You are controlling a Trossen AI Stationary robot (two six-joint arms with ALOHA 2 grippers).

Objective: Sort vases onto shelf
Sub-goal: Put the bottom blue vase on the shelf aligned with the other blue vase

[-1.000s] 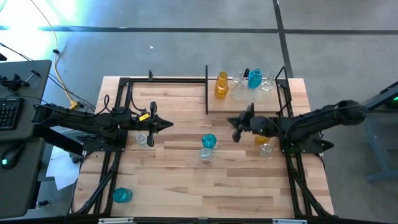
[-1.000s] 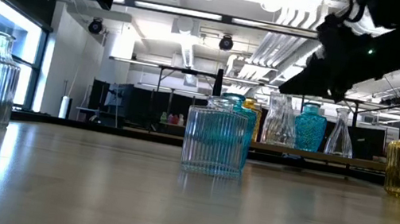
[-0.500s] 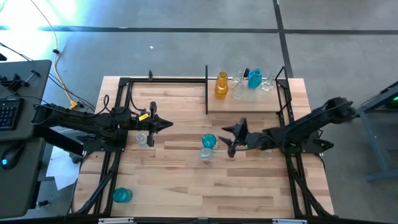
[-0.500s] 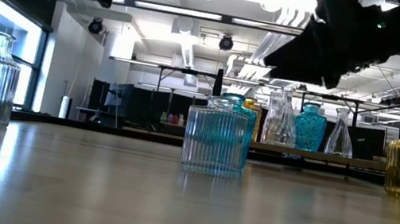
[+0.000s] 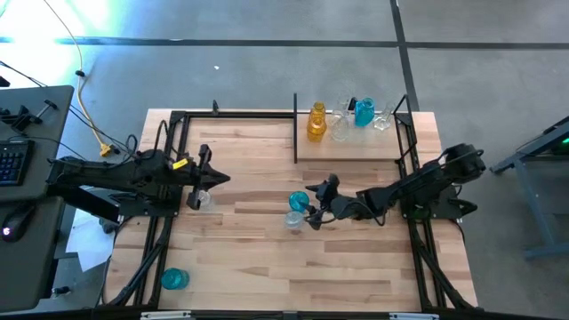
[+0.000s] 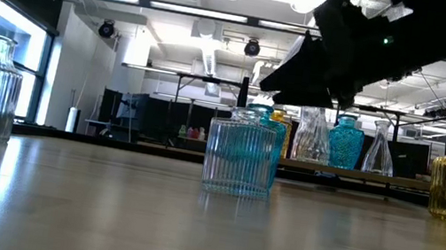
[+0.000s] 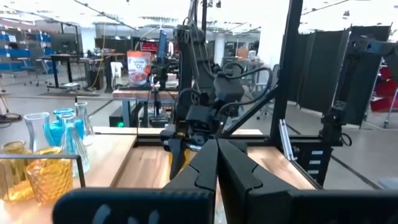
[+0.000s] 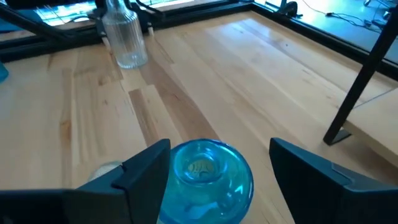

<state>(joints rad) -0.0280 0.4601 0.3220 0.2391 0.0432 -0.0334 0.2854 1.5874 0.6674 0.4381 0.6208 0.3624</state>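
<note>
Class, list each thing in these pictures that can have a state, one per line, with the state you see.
Right hand: open, fingers either side of the teal vase, not gripping.
Left hand: shut, empty, near the ribbed clear vase.
Teal vase: upright on the table, mid-table.
Ribbed clear vase: upright on the table.
Shelf: holds six upright vases.
Teal vase at the table's near-left corner: upright.

The pale, plank-jointed wooden tabletop (image 8: 249, 56) has a smooth satin finish. The round teal-blue glass vase (image 8: 208, 180) is glossy and translucent; the ribbed clear glass bottle (image 8: 126, 38) likewise shines. The right claw (image 8: 214, 163) has matt black plastic-looking fingers (image 8: 314, 171).
</note>
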